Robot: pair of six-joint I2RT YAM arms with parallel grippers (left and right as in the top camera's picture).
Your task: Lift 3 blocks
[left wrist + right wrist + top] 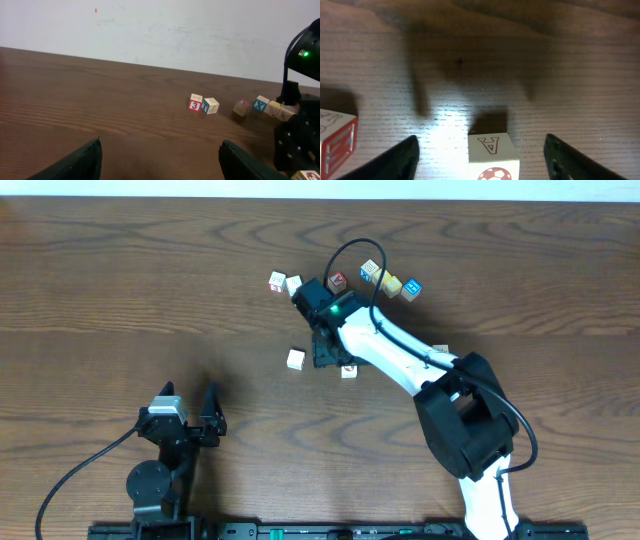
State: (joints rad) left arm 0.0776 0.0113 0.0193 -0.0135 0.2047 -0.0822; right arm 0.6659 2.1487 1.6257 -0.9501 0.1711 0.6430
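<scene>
The right gripper [328, 356] hangs at the centre of the overhead frame with its fingers spread, holding nothing. The left gripper [190, 402], lower left, is also spread wide and empty.

Three cream blocks lie on the table [120, 300]:
- The left cream block [295, 359] sits just left of the right gripper.
- The middle cream block [348, 370] sits at the gripper's lower right edge, partly under the black gripper.
- The far cream block [440, 352] peeks out beside the white arm, farther right.

Coloured cubes [390, 283] and two white cubes [285, 282] crowd the upper centre, close to the wrist.

Only the right wrist view shows the gap. A lettered block [492, 150] stands between the fingers [402, 160] and touches neither, and a red-marked block [335, 137] sits at the left edge. Which of the overhead blocks these are I cannot tell.

The left wrist view shows the coloured cubes side on at centre right.
</scene>
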